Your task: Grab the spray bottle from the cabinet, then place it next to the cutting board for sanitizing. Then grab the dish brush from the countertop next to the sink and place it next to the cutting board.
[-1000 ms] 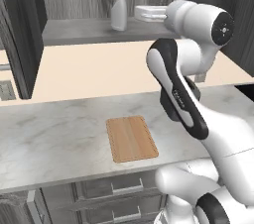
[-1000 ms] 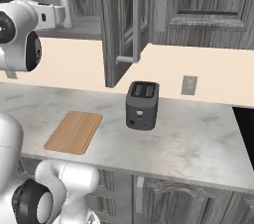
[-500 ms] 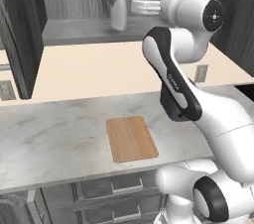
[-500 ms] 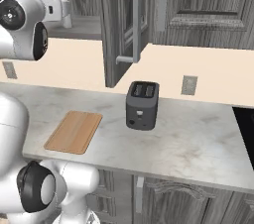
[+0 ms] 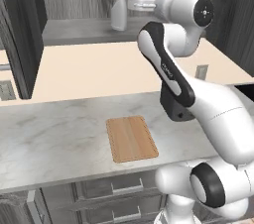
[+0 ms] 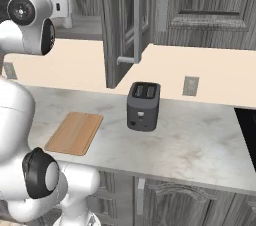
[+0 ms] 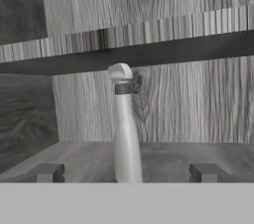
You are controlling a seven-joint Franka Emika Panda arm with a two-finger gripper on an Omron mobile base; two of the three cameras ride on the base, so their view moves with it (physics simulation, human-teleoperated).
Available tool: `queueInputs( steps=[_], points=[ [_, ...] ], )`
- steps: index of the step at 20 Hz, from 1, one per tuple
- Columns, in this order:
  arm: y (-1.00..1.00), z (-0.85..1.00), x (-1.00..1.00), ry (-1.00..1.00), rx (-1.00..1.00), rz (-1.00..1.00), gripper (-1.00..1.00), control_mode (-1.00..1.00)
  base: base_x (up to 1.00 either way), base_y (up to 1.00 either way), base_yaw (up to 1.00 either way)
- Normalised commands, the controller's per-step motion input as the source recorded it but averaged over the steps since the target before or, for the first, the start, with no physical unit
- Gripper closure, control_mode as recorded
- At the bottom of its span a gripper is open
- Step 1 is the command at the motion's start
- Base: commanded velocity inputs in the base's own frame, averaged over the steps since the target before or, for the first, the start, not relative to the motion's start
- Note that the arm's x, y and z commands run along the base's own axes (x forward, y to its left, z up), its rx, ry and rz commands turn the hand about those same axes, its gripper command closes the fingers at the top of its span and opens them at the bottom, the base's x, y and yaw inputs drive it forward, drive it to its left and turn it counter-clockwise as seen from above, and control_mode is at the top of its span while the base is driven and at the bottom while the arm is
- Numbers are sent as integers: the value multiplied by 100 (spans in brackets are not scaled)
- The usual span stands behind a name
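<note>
Fingers point(image 7: 45, 172) spread wide, seemingly clear of the upright spray bottle point(image 7: 126, 134) on the cabinet point(image 5: 74, 29) shelf.

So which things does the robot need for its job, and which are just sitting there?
For the job: spray bottle, cabinet shelf, cutting board, countertop, open fingers.
Just sitting there: toaster, wall outlet.

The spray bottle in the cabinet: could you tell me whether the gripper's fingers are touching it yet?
Apart. In the hand view the spray bottle stands upright on the shelf between the two fingers, with clear shelf showing on both sides of it; the gripper is open.
</note>
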Motion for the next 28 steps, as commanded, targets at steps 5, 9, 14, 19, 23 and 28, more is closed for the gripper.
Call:
queueInputs(
  steps=[5, 9, 14, 19, 23, 28],
  points=[
    [0, 0, 35, 0, 0, 0, -100, -100, 0, 0, 0],
    [0, 0, 35, 0, 0, 0, -100, -100, 0, 0, 0],
    [32, 0, 36, -1, -1, 0, -100, -100, 0, 0, 0],
    [32, 0, 27, -1, -2, 0, -100, -100, 0, 0, 0],
    [0, 0, 28, 0, 0, 0, -100, -100, 0, 0, 0],
    [15, 0, 42, 0, 0, 0, -100, -100, 0, 0, 0]
  ],
)
